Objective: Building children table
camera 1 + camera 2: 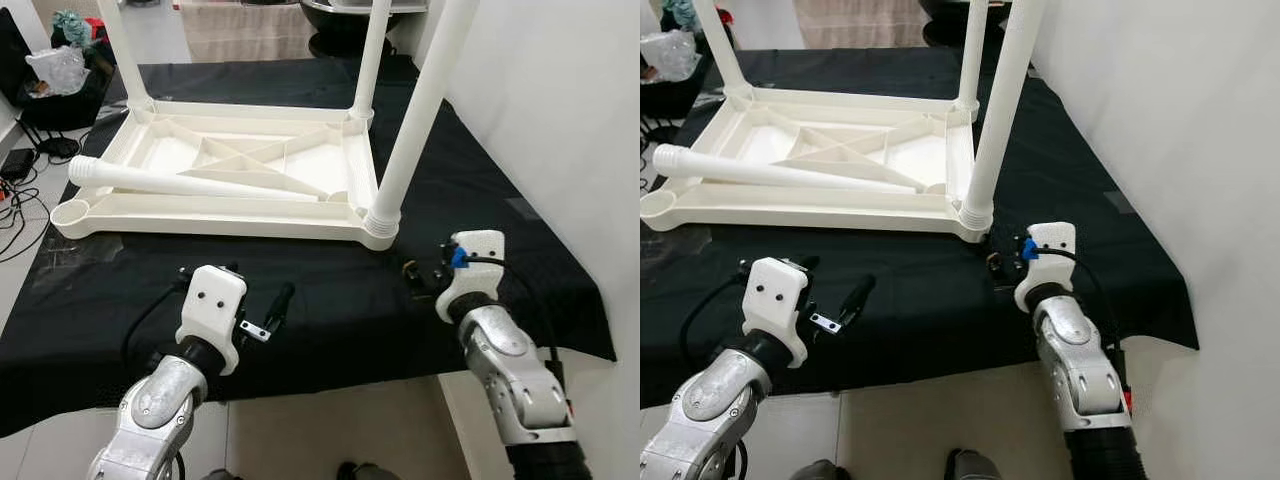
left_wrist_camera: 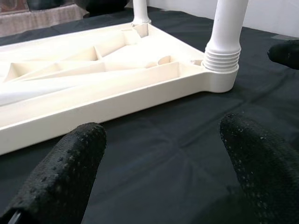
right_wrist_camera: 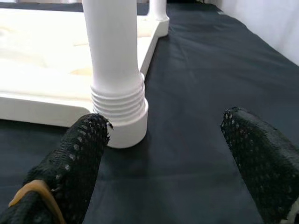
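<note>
A smooth white plastic table top (image 1: 215, 185) lies upside down on a soft black cloth (image 1: 330, 300), with round white plastic legs standing up in three corners (the nearest leg (image 1: 415, 125) has a ridged, ring-shaped bottom). One more long white plastic leg (image 1: 185, 182) lies flat across the ribbed underside, near an open round corner socket (image 1: 70, 212). The left gripper (image 1: 275, 310) hovers low over the cloth in front of the table top, its bumpy black fingers (image 2: 70, 172) spread apart and holding nothing, and the right gripper (image 3: 163, 154) sits just beside the nearest leg, fingers wide apart too.
</note>
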{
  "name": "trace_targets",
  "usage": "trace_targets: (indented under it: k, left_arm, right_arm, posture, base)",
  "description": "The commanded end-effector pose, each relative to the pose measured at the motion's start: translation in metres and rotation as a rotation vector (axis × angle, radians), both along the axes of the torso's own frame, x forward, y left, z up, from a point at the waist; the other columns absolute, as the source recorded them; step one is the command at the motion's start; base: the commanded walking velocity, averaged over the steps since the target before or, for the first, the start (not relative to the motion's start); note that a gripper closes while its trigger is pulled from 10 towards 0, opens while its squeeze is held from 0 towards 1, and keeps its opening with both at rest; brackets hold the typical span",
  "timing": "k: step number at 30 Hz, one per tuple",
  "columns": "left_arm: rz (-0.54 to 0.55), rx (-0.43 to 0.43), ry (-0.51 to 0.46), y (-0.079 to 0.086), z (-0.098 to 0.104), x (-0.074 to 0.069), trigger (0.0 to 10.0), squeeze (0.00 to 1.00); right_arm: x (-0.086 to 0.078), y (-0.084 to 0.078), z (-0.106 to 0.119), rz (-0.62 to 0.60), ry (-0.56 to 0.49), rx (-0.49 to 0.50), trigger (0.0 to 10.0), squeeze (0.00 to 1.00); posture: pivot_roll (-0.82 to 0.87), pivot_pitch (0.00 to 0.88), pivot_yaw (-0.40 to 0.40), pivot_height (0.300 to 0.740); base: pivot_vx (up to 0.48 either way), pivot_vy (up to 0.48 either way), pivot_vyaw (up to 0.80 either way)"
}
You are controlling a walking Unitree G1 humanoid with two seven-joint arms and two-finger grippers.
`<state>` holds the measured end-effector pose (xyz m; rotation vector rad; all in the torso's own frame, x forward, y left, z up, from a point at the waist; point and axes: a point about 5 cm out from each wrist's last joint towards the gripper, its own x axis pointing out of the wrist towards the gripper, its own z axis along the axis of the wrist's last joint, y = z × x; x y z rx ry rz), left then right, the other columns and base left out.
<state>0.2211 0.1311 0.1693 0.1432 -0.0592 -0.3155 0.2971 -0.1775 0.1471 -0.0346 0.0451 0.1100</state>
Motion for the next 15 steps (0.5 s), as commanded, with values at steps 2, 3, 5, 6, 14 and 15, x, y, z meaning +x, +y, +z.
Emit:
trace_targets:
  k: [2, 3, 5, 6, 14, 15]
  left_arm:
    - [0.007, 0.010, 0.008, 0.001, -0.003, 0.001, 10.0, 0.00]
    - [0.014, 0.017, 0.005, 0.001, -0.003, 0.001, 10.0, 0.00]
    - [0.018, 0.018, 0.005, 0.002, -0.004, 0.001, 10.0, 0.00]
    - [0.014, 0.020, 0.007, 0.002, -0.004, 0.000, 10.0, 0.00]
    - [0.033, -0.008, 0.015, 0.002, -0.005, 0.000, 10.0, 0.00]
    - [0.031, 0.000, 0.010, 0.002, -0.005, 0.000, 10.0, 0.00]
  right_arm:
    - [0.001, -0.006, 0.002, -0.013, -0.019, -0.011, 10.0, 0.00]
    - [0.003, -0.007, 0.003, -0.021, -0.021, -0.012, 10.0, 0.00]
    - [0.005, -0.010, 0.004, -0.031, -0.027, -0.019, 10.0, 0.00]
    - [0.006, -0.012, 0.005, -0.048, -0.031, -0.022, 10.0, 0.00]
    - [0.012, -0.017, 0.011, -0.061, -0.058, -0.010, 10.0, 0.00]
    - [0.014, -0.016, 0.013, -0.053, -0.061, 0.009, 10.0, 0.00]
  posture:
    - [0.06, 0.099, -0.049, 0.740]
    - [0.06, 0.098, -0.050, 0.740]
    - [0.06, 0.098, -0.050, 0.740]
    - [0.06, 0.097, -0.050, 0.740]
    - [0.06, 0.087, -0.051, 0.740]
    - [0.06, 0.085, -0.052, 0.740]
  base:
    - [0.249, -0.407, 0.00]
    - [0.292, -0.379, 0.00]
    - [0.296, -0.375, 0.00]
    - [0.292, -0.375, 0.00]
    - [0.038, -0.032, 0.00]
    - [0.000, 0.000, 0.00]
